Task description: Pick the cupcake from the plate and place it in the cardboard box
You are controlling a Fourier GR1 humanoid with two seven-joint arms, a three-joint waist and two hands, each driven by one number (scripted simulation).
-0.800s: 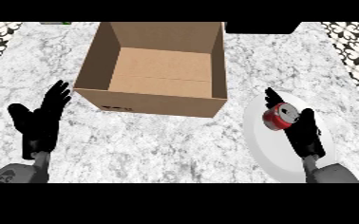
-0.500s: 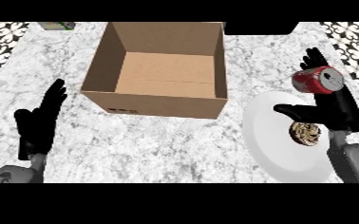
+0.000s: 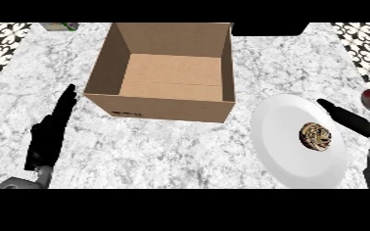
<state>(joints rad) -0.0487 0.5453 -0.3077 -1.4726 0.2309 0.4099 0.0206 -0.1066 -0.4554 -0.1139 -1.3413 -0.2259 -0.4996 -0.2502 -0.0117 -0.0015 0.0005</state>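
Note:
A brown-topped cupcake (image 3: 315, 137) sits on the white plate (image 3: 285, 147) at the right of the marble counter. To its left stands the open cardboard box (image 3: 162, 108), with nothing inside. Only a black part of my right hand (image 3: 341, 116) shows, reaching in from the right edge above the plate's upper right rim and apart from the cupcake. My left hand (image 3: 49, 134) rests open at the lower left, fingers straight, just left of the box's front corner.
A sliver of a red can (image 3: 366, 96) shows at the right edge above my right hand. A small greenish object (image 3: 59, 26) lies at the back left and a dark item (image 3: 267, 28) sits behind the box.
My right hand, which held the red can over the plate, has moved right and mostly out of view. The cupcake is now uncovered. My left hand has stayed in place.

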